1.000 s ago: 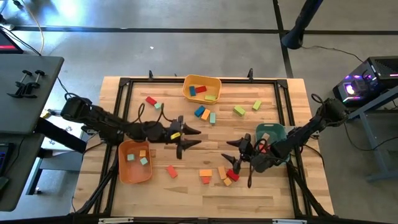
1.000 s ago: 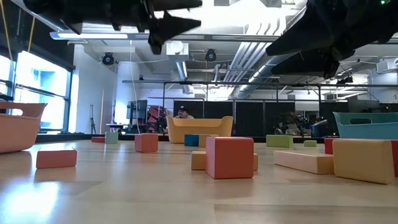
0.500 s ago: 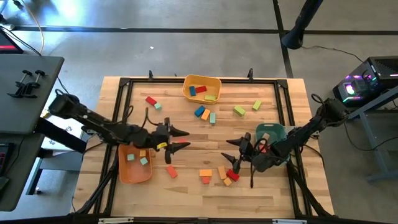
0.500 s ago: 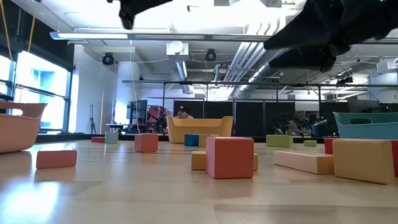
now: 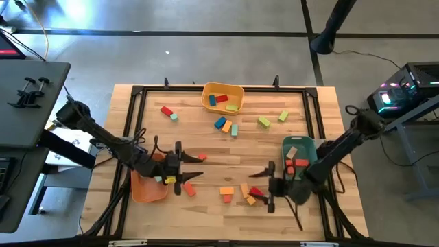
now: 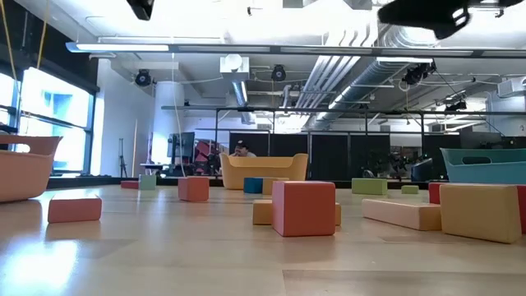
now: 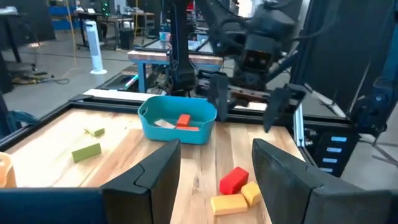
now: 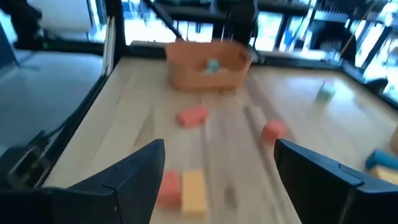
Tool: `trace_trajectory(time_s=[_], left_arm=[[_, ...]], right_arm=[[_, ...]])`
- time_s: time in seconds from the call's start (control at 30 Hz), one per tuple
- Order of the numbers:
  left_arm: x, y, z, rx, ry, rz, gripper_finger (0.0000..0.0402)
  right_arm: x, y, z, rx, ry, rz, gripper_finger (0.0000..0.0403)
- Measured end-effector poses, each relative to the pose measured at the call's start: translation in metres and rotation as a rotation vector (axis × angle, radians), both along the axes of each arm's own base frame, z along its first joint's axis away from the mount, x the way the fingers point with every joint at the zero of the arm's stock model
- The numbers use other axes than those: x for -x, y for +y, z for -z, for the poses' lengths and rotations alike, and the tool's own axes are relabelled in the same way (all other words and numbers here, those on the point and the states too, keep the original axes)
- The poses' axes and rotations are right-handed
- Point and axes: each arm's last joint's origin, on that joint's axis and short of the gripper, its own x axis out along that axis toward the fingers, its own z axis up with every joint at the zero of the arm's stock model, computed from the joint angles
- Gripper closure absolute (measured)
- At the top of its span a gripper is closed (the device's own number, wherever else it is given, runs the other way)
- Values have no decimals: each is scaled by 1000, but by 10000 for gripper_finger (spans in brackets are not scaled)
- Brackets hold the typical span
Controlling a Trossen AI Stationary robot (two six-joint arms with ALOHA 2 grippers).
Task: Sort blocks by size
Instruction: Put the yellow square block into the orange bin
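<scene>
Wooden blocks lie scattered on the table. A red one [image 5: 190, 189], an orange one [image 5: 226, 190], a tan one [image 5: 244, 190] and a red one [image 5: 255, 192] lie flat near the front. My left gripper [image 5: 193, 167] hovers open beside the orange bin [image 5: 145, 189], pointing toward the table's right. My right gripper [image 5: 269, 186] hovers open just right of the front cluster, pointing left. In the left wrist view a red block [image 7: 234, 179] and tan blocks [image 7: 229, 202] lie beyond my open fingers. Neither gripper has anything between its fingers.
A yellow bin [image 5: 222, 88] with blocks stands at the far edge. A teal bin [image 5: 302, 143] at the right holds a tan block and some red ones. More blocks lie mid-table: red [image 5: 167, 110], blue [image 5: 220, 123], green [image 5: 263, 121]. A black frame [image 5: 137, 103] borders the table.
My left gripper has drawn back toward the table's left and near edge, rising, and stays open. My right gripper has moved toward the near edge and up, rolling about its own axis, also open. In the low view both have risen almost out of the picture. No block has moved.
</scene>
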Motion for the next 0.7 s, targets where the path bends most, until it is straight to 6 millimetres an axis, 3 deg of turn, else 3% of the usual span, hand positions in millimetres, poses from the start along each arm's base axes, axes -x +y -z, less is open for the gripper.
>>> trace_trajectory(time_s=[0.3, 0.5, 0.7], left_arm=[[1, -1, 0, -8, 1, -13, 216], [0, -2, 3, -35, 17, -12, 216], [-5, -5, 13, -38, 50, -17, 216]], right_arm=[[24, 16, -6, -148, 290, 111, 105], [43, 22, 10, -414, 462, 132, 105], [54, 27, 31, -446, 491, 187, 105]])
